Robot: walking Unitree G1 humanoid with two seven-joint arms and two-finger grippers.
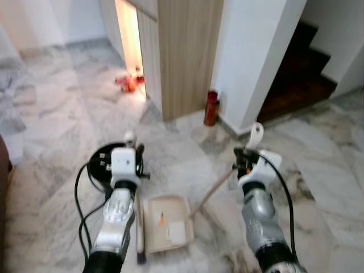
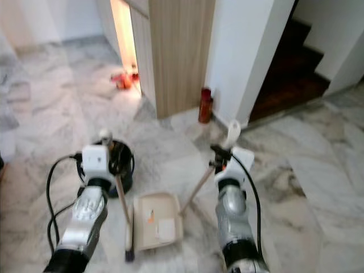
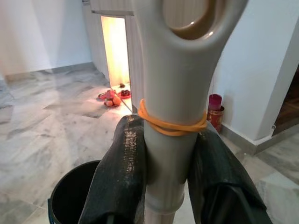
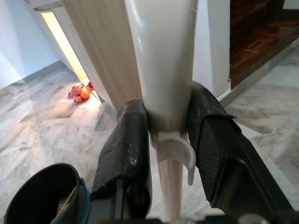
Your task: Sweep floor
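My left gripper is shut on the cream top of a broom handle, which has an orange rubber band around it. The broom stick runs down to the floor beside a cream dustpan. The pan lies flat between my arms and holds a white scrap and an orange bit. My right gripper is shut on the dustpan handle. Its wooden stick slants down to the pan's right rim.
A black bucket stands on the marble floor just behind my left gripper. A wooden door panel, a red canister by the white wall, and dark stairs lie ahead. Small red and orange things sit in the lit doorway.
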